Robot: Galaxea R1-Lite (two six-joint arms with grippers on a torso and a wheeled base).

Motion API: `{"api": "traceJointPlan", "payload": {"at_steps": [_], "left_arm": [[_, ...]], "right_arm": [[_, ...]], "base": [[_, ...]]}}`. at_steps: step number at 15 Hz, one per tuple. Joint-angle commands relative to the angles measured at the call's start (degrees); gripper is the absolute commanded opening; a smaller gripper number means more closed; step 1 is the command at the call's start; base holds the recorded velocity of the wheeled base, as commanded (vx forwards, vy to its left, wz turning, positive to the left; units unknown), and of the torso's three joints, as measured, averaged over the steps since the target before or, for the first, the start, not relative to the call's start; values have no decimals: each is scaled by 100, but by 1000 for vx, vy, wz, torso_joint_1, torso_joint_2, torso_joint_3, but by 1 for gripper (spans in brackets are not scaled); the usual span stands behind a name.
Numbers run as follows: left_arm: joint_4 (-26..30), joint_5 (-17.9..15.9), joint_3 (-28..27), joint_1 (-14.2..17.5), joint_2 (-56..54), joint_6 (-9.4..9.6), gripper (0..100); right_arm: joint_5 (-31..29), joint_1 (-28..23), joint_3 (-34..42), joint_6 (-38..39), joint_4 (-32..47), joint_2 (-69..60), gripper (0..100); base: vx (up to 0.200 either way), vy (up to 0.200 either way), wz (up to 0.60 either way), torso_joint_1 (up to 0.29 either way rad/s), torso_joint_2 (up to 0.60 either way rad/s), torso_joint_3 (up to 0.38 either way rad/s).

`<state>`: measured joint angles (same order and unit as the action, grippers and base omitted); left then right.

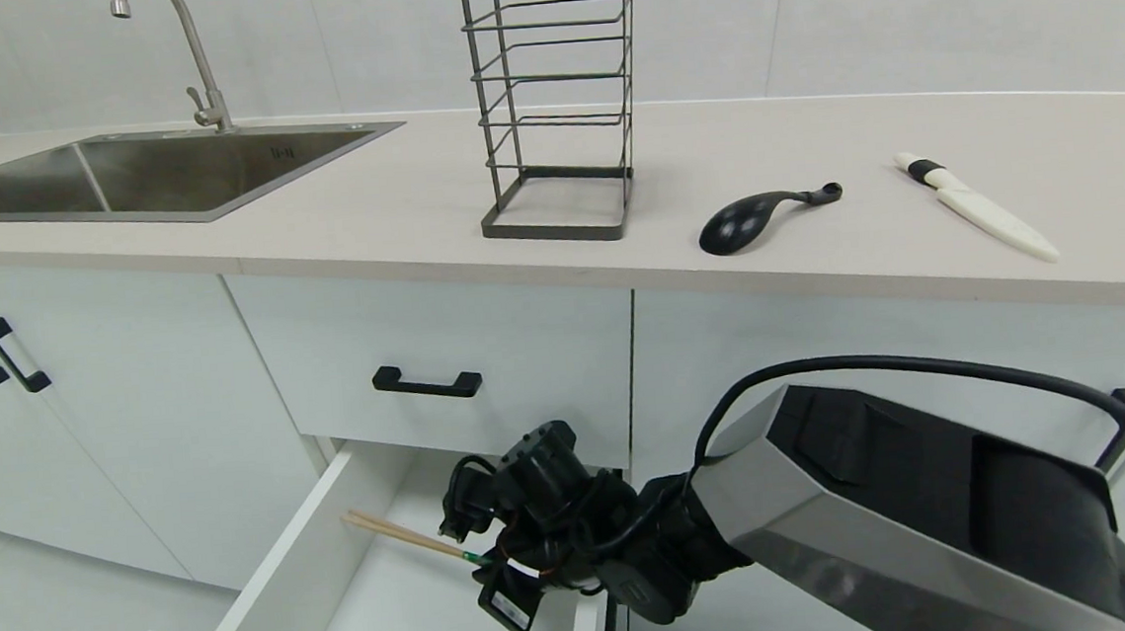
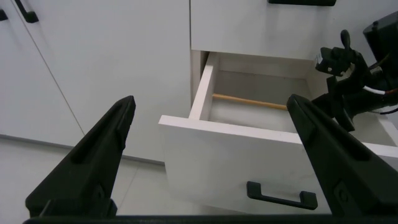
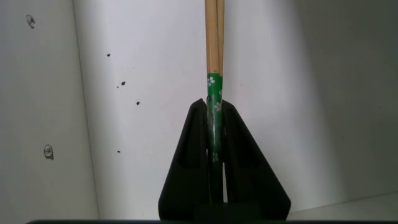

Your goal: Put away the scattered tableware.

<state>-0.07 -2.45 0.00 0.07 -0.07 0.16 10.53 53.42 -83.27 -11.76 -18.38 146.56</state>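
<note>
Right pincer (image 3: 214, 111) clamped on chopsticks (image 3: 214, 37), over drawer (image 1: 278, 568)

chopsticks (image 1: 405, 534): pair, pale wood w/ green flowered top ends, side by side & touching. green ends pinched in right gripper (image 1: 489, 561). they hang roughly level inside the open white drawer (image 1: 275, 593), tips near its left wall. spoon (image 1: 749, 218): black, curved handle, lying on counter (image 1: 368, 220), bowl toward front edge. knife (image 1: 976, 205): cream blade, white handle w/ black band, flat on counter right of spoon, well apart, blade end toward front-right.
</note>
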Motion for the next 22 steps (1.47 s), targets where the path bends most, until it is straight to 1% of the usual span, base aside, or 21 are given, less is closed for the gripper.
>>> {"api": "traceJointPlan", "payload": {"at_steps": [1, 5, 6, 10, 14, 15, 19, 21, 22], "left_arm": [[-1, -1, 0, 1, 7, 2, 100], [-1, -1, 0, 1, 7, 2, 100], [-1, -1, 0, 1, 7, 2, 100], [-1, -1, 0, 1, 7, 2, 100], [-1, -1, 0, 1, 7, 2, 100], [-1, -1, 0, 1, 7, 2, 100], [-1, -1, 0, 1, 7, 2, 100], [-1, -1, 0, 1, 7, 2, 100], [-1, -1, 0, 1, 7, 2, 100]], "right_arm": [[1, 19, -128, -28, 89, 84, 0], [1, 28, -260, -36, 160, 216, 0], [1, 28, -260, -36, 221, 216, 100], [1, 81, -594, -212, 204, 31, 100], [19, 230, -462, -274, 239, -874, 100], [19, 292, -233, -274, 274, -1138, 100], [-16, 441, 1156, -230, 204, -2272, 100], [-148, 503, 1516, -221, -236, -2421, 100], [-174, 503, 1560, -221, -412, -2421, 100]], "base": [[0, 0, 0, 0, 0, 0], [0, 0, 0, 0, 0, 0], [0, 0, 0, 0, 0, 0], [0, 0, 0, 0, 0, 0], [0, 0, 0, 0, 0, 0], [0, 0, 0, 0, 0, 0], [0, 0, 0, 0, 0, 0], [0, 0, 0, 0, 0, 0], [0, 0, 0, 0, 0, 0]]}}
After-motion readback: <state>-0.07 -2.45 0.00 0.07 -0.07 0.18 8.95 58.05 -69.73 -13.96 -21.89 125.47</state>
